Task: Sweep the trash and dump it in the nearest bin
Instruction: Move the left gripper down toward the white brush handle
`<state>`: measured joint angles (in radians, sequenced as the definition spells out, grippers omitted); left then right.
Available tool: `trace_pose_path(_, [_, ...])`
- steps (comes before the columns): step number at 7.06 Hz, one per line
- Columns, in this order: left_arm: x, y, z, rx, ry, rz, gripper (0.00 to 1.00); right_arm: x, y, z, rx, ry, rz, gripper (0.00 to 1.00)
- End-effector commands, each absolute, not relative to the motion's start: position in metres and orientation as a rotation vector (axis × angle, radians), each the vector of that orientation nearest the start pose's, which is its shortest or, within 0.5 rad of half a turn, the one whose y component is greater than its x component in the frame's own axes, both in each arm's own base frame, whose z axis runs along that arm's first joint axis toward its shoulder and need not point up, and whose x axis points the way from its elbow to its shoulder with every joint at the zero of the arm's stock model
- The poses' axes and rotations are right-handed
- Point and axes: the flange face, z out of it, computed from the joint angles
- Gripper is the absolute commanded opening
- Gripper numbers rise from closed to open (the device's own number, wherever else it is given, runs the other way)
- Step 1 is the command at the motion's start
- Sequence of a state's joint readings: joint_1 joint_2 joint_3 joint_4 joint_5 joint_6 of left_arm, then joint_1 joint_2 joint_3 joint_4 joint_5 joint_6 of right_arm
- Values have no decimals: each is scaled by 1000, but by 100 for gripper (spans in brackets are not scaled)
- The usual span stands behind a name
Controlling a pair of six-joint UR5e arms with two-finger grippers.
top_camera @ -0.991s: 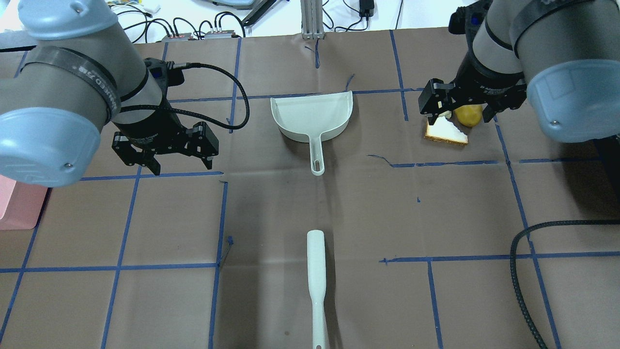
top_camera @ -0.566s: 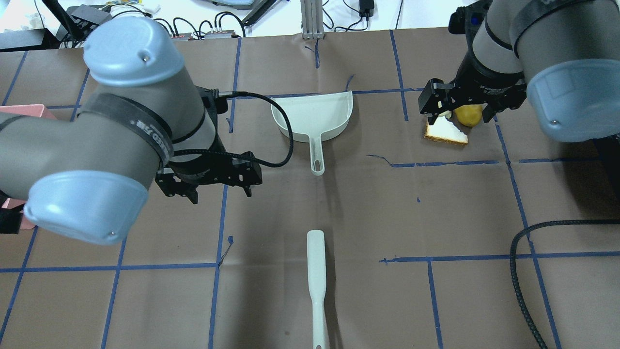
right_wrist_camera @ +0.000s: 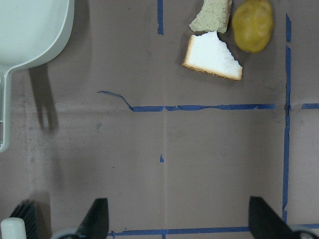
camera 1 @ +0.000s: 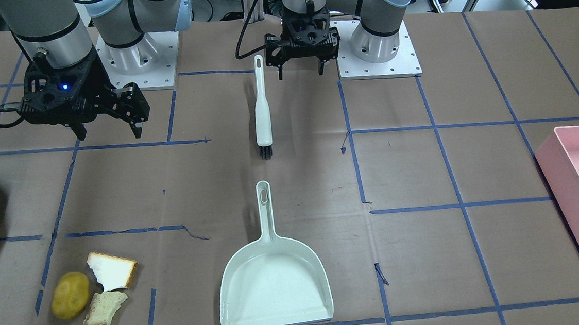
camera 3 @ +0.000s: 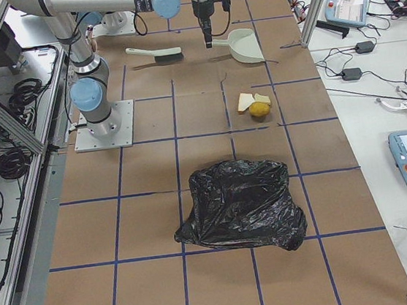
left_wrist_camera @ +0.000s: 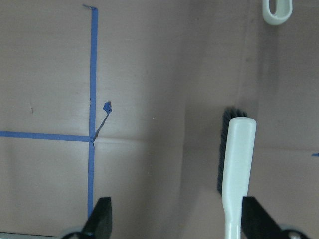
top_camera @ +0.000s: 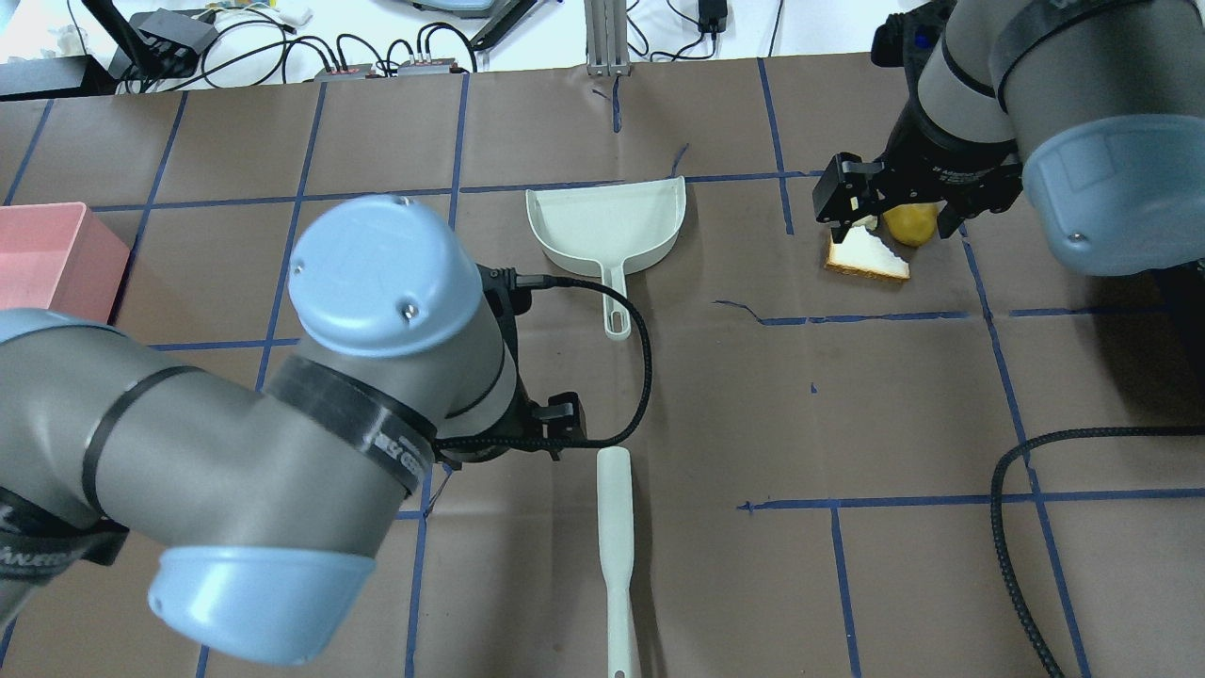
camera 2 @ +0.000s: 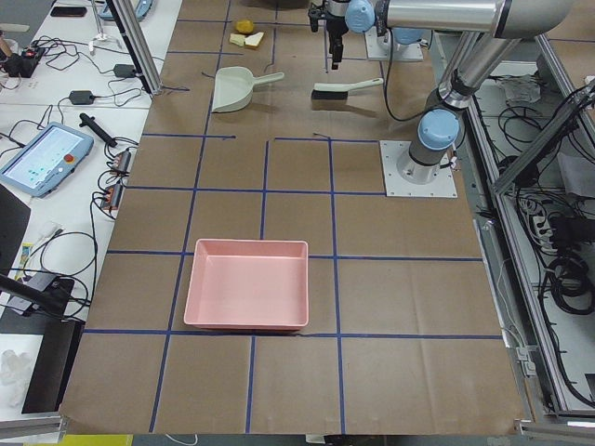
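- On the robot's right side of the table (camera 1: 470, 91), well away from its base, the trash lies in one cluster: a potato-like lump (camera 1: 70, 296) just beside a white bread slice (camera 1: 112, 269) and a crusty bread scrap (camera 1: 103, 309).
- Handling, as judged: the bread is light, soft and crumbly, and the lump is firm and apt to roll. Sweep both rather than pinch them. Take hold of the brush (camera 1: 262, 108) and the dustpan (camera 1: 273, 282) by their stiff handles.
- Left gripper (left_wrist_camera: 177, 219): fingers spread wide and empty, hovering over the brush, whose handle lies just inside one finger.
- Right gripper (right_wrist_camera: 182, 219): fingers apart and empty, near the trash.
- Only the exterior right view shows the whole black trash bag (camera 3: 239, 207), probably the nearest bin. The pink bin (camera 2: 246, 243) sits at the opposite end. The overhead view hides the left gripper under its own arm.
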<state>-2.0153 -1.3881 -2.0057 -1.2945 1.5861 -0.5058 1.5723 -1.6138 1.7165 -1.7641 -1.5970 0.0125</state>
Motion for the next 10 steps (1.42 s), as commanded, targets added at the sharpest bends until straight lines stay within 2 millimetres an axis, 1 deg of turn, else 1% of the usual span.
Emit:
trace_pose_path(1, [-315, -275, 356, -48, 3162, -125, 93, 131, -480, 457, 19, 3164, -146, 100])
trace_pose_path(3, [-311, -266, 338, -92, 3146, -79, 93, 131, -480, 456, 19, 3165, -141, 100])
trace_pose_path(4, [-311, -267, 338, -98, 3137, -99, 93, 131, -480, 456, 19, 3164, -141, 100])
trace_pose_path(5, [-319, -261, 336, -56, 3156, -154, 93, 131, -480, 456, 19, 3164, -141, 100])
trace_pose_path(6, [-334, -242, 326, 34, 3180, -214, 93, 131, -480, 456, 19, 3164, -141, 100])
trace_pose_path(7, [-341, -226, 316, 102, 3187, -233, 93, 131, -480, 456, 19, 3164, -141, 100])
trace_pose_path(8, [-343, -220, 312, 117, 3185, -221, 94, 131, -480, 456, 19, 3164, -141, 100])
trace_pose_path(9, [-345, -219, 308, 61, 3191, -200, 95, 131, -480, 456, 19, 3164, -141, 100])
trace_pose_path(10, [-346, -215, 305, -90, 3193, -186, 95, 131, -480, 456, 19, 3164, -141, 100])
